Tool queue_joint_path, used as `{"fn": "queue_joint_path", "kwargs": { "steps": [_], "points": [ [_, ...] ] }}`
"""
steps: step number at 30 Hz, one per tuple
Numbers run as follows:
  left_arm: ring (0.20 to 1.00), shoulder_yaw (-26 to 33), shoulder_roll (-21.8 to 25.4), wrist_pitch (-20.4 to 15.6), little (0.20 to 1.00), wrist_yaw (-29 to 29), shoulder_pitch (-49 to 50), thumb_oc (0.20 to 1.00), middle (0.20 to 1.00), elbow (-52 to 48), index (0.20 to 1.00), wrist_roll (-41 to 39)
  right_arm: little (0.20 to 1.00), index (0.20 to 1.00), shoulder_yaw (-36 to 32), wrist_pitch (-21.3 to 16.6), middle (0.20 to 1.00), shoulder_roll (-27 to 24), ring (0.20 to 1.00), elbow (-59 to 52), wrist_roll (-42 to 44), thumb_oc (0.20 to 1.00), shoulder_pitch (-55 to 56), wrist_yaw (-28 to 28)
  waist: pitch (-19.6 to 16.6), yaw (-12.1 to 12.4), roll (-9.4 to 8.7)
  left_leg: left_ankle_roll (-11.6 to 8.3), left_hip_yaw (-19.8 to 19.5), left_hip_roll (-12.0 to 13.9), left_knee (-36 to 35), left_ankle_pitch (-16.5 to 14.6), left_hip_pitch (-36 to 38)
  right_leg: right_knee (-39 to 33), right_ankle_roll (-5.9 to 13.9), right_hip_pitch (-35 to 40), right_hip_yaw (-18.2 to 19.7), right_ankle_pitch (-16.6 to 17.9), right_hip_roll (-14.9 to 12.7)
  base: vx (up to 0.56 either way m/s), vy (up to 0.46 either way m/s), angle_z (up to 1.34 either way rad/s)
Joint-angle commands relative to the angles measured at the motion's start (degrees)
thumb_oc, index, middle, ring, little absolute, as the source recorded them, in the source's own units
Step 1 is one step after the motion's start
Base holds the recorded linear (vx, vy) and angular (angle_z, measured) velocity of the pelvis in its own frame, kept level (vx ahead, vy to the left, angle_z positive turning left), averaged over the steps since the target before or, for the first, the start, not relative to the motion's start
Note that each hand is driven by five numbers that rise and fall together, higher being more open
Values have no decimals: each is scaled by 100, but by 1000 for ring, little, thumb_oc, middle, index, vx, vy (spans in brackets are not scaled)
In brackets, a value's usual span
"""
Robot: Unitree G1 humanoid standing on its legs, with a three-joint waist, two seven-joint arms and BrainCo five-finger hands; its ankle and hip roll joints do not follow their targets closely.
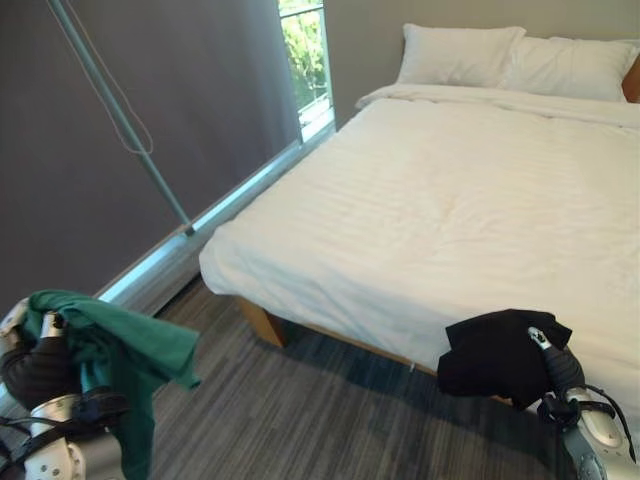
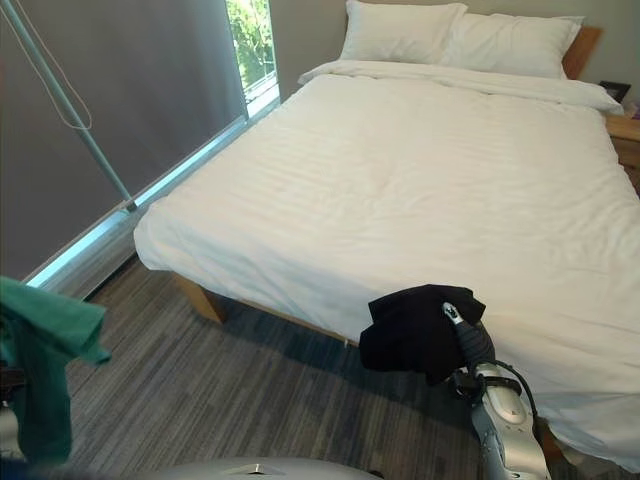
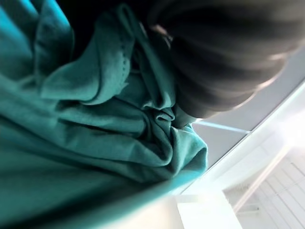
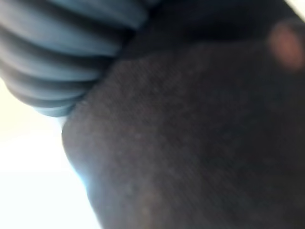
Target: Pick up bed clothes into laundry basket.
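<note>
A green garment (image 1: 125,348) hangs off my left hand (image 1: 38,372) at the lower left, above the floor. Silver fingers peek out round its top edge, and up close the cloth (image 3: 95,133) bunches against the hand's ribbed cover. A black garment (image 1: 495,355) is draped over my right hand (image 1: 562,368), level with the bed's foot edge at the lower right. One silver finger lies curled on top of the black cloth (image 2: 415,330), while the rest are buried in it. The dark fabric (image 4: 190,143) presses right up against the right wrist.
A wide bed (image 1: 450,200) with a white cover and two pillows (image 1: 455,52) spans the middle and right. A wooden bed leg (image 1: 262,322) stands at its near corner. Grey wall, slanted pole (image 1: 120,120) and window (image 1: 305,60) run along the left. A nightstand (image 2: 625,130) sits far right.
</note>
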Motion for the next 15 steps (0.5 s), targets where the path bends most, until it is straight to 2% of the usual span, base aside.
{"fn": "queue_joint_path", "kwargs": {
  "steps": [1,3,6,7,10,11,12,13,14,15],
  "points": [
    [200,-51,292,-344,200,-77,-359,200,200,-86,200,-13,200,200,9,-439,200,-9,200,-471,187,200,-533,-96,-75,-101,-229,47,-218,-173,27,285,-375,403,93,250,-92,-441,-122,0,0,0],
    [200,-220,258,-321,200,-79,-429,200,200,-14,200,-11,200,200,10,-449,200,8,200,-460,163,200,-546,-133,-48,-145,-251,57,-176,-160,25,281,-373,446,94,217,-36,-441,-121,-10,26,-8],
    [200,-534,372,-250,200,-88,-589,200,200,46,200,24,200,200,76,-453,200,-34,200,-390,46,200,-591,-215,8,-309,-283,82,-48,-145,3,270,-368,499,108,126,118,-392,-112,-34,54,-14],
    [200,-680,479,-241,200,-55,-757,200,200,60,200,48,200,200,111,-477,200,-69,200,-343,-98,200,-563,-266,37,-462,-305,74,58,-137,-11,271,-379,481,136,46,223,-323,-107,-61,93,-33],
    [200,-792,529,-227,200,-70,-827,200,200,48,200,-20,200,200,126,-474,200,-65,200,-384,-207,200,-463,-278,85,-575,-318,75,182,-122,-11,272,-428,507,156,-113,369,-242,-98,-62,63,-21],
    [200,-829,561,-207,200,-68,-838,200,200,-2,200,12,200,200,122,-502,200,-71,200,-368,-299,200,-385,-318,147,-713,-333,85,270,-108,-11,260,-462,543,175,-230,453,-170,-97,-228,95,-49],
    [200,-756,736,-244,200,-68,-827,200,200,-92,200,79,200,200,88,-530,200,-52,200,-470,-373,200,-292,-314,305,-921,-318,77,625,-8,-11,251,-571,664,264,-558,714,6,-48,-212,64,-64],
    [200,-756,741,-248,200,-72,-834,200,200,-84,200,75,200,200,85,-525,200,-47,200,-480,-374,200,-289,-315,294,-904,-323,79,645,-8,-11,280,-600,664,257,-595,732,35,-47,-240,44,-80],
    [200,-831,860,-276,200,-47,-947,200,200,-91,200,23,200,200,38,-519,200,7,200,-611,-354,200,-171,-313,356,-1055,-321,69,744,26,-11,331,-701,750,293,-768,940,153,-47,-239,6,-110],
    [200,-1185,1071,-355,200,39,-1332,200,200,129,200,-103,200,200,-26,-565,200,65,200,-872,-226,200,98,-228,431,-1374,-306,72,870,93,-11,417,-885,924,327,-926,1388,107,-6,-238,5,-104]
  ]
}}
